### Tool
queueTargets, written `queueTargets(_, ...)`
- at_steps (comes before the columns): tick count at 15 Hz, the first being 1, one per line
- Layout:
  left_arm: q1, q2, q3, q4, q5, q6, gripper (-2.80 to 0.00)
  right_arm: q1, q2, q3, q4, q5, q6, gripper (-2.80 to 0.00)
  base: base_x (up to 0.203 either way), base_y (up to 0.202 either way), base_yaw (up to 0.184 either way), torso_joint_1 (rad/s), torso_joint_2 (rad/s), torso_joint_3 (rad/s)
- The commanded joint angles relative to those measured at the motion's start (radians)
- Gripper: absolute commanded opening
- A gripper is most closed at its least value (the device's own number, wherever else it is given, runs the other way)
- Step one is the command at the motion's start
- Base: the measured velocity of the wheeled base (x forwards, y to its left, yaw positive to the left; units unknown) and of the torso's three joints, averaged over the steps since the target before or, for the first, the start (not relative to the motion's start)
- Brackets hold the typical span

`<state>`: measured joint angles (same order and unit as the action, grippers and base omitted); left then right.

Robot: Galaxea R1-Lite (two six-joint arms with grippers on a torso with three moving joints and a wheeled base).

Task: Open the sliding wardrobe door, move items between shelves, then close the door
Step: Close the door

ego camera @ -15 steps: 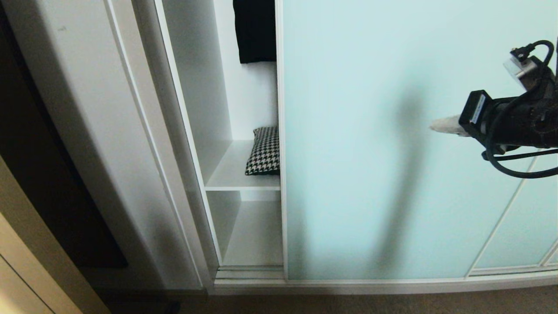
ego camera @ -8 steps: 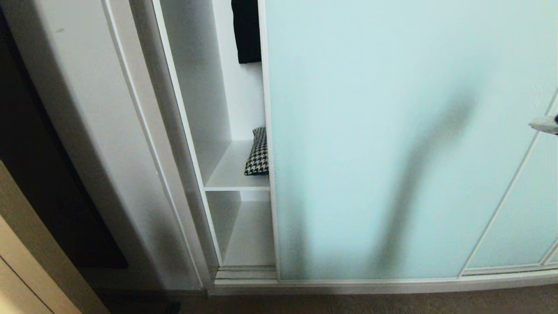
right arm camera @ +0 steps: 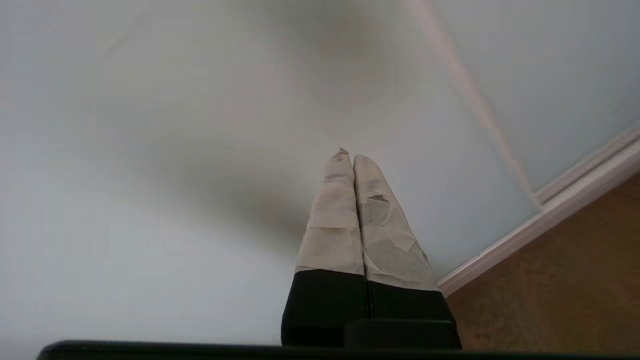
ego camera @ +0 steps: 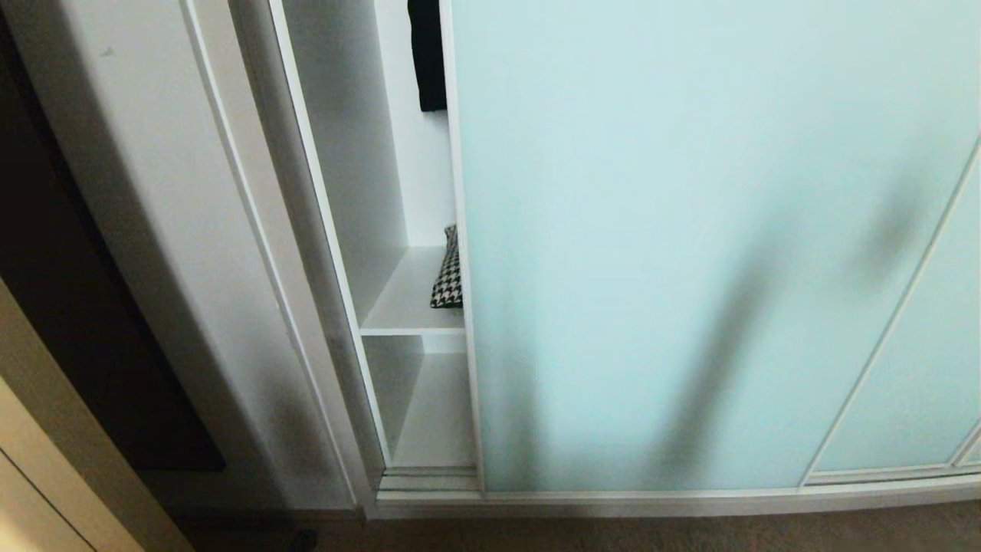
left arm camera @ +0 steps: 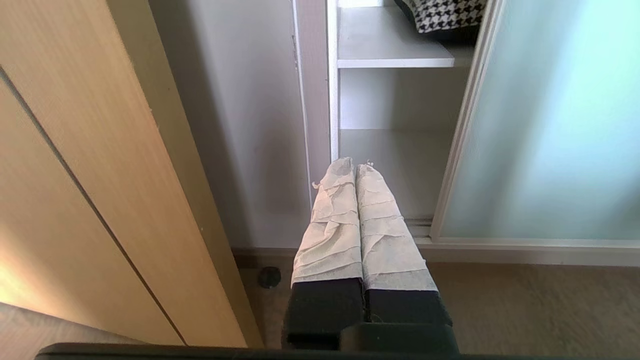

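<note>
Sliding wardrobe door, pale aqua frosted glass, slim white frame.
Houndstooth cushion on white shelf; brown carpet floor; right hand and left hand apart.

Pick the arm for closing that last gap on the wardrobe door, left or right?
Right, probably. The left pincer, shut, points at the gap beside the sliding wardrobe door's open edge. The right pincer, shut, faces the glass near the door's other edge.

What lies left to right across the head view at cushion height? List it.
Dark gap → grey side wall → white inner wall → shelf → cushion → sliding door
</note>
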<state>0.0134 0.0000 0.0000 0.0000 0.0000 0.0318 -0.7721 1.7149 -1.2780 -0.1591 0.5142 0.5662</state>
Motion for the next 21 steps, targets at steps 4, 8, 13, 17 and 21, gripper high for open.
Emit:
queueTargets(4,0.0,0.002,0.0,0.0,0.0,0.0,-2.8,-0.055,0.313,-0.25,0.003,0.105,0.008,-2.8,0.0,0.0,0.0,0.0,0.0,0.0)
queueTargets(8,0.0,0.002,0.0,0.0,0.0,0.0,-2.8,-0.056,0.45,-0.38,0.0,0.209,0.009,-2.8,0.0,0.0,0.0,0.0,0.0,0.0)
queueTargets(13,0.0,0.002,0.0,0.0,0.0,0.0,-2.8,-0.055,0.643,-0.607,0.001,0.211,0.009,-2.8,0.0,0.0,0.0,0.0,0.0,0.0)
queueTargets(17,0.0,0.002,0.0,0.0,0.0,0.0,-2.8,-0.023,0.7,-0.656,-0.04,0.121,0.006,-2.8,0.0,0.0,0.0,0.0,0.0,0.0)
queueTargets(21,0.0,0.002,0.0,0.0,0.0,0.0,-2.8,0.031,0.712,-0.655,-0.09,-0.004,0.004,-2.8,0.0,0.0,0.0,0.0,0.0,0.0)
